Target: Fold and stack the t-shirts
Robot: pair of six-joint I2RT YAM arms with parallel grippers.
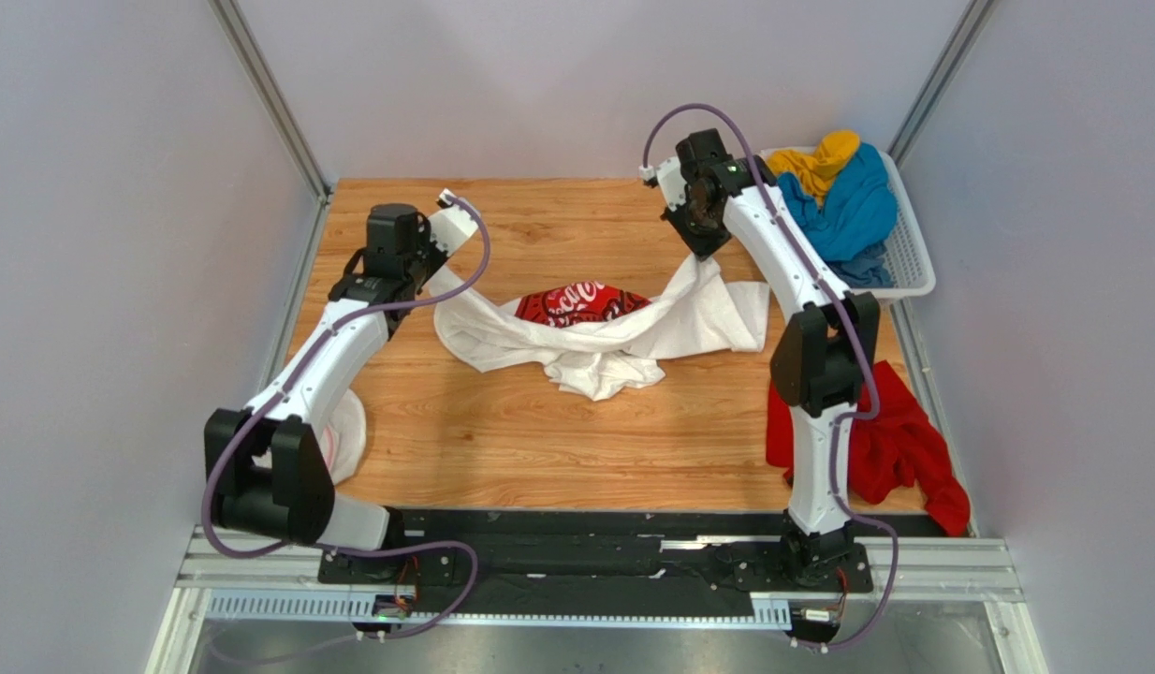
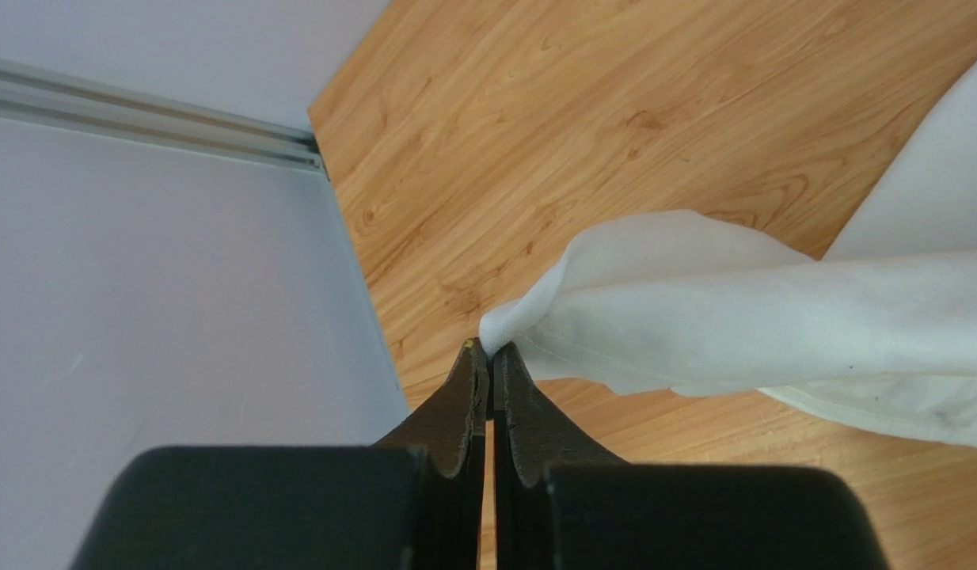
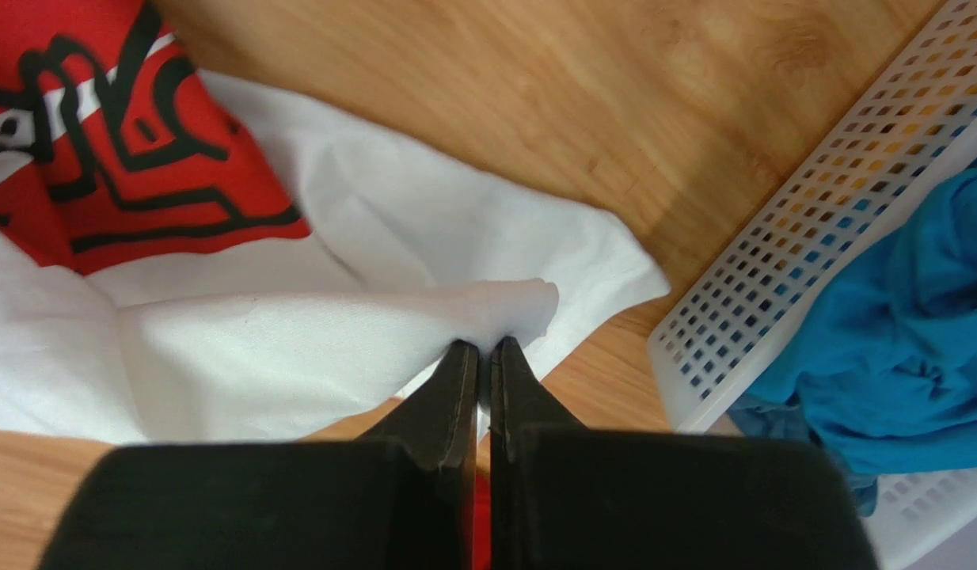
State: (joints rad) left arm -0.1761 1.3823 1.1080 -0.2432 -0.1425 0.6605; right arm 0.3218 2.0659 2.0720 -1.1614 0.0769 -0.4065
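Plainly one printed t-shirt (image 1: pixel 689 316), one basket (image 1: pixel 912 261).

Left white-and-black jointed arm (image 1: pixel 316 368) angles forward, elbow low; right arm (image 1: pixel 791 274) rears up, wrist bent down; left claw (image 2: pixel 490 356) and right claw (image 3: pixel 486 352) each pinched tight on the large white cloth t-shirt (image 1: pixel 682 316).

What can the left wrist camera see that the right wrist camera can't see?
Only the left wrist camera shows the grey wall and the metal rail. Only the right wrist camera shows the white basket and the blue t-shirt in it. Both show the wooden table and the white t-shirt, its edge pinched in shut jaws.
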